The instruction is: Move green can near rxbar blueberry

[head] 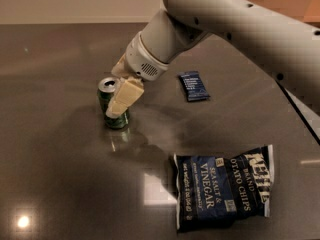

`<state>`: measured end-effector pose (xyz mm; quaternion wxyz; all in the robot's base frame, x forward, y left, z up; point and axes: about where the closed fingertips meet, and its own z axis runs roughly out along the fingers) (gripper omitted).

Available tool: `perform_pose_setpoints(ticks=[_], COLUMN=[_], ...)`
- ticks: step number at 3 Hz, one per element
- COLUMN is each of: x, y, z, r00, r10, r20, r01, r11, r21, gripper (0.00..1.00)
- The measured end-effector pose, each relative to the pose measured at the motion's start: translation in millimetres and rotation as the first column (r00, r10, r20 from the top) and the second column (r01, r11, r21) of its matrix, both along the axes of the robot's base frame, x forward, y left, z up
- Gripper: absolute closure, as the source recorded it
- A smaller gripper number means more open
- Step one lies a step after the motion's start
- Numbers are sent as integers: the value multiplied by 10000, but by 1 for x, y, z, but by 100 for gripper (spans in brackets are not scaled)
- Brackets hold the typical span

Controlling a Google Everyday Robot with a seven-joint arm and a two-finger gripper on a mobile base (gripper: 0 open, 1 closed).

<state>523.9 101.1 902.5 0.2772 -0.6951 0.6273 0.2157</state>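
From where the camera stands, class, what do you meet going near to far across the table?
Nearest first: chip bag → green can → rxbar. The gripper sits at the can's right side, overlapping it, so it is left out.

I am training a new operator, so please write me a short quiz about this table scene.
1. True or false: the green can stands upright on the dark table.
2. Which item lies nearest the camera? A) green can B) Kettle chip bag C) rxbar blueberry
3. Fill in: the gripper is right at the ____.
Key: 1 true; 2 B; 3 green can.
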Motion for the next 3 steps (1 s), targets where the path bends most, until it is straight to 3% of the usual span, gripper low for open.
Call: perform_pose_setpoints(ticks=[2,3], x=[-4,11], y=[5,-14], z=[3,12], r00=[9993,9989], r10=[175,-320], r20=[-331,-347], r01=[-173,319], r11=[9998,9995], r21=[82,-22], gripper=[71,94])
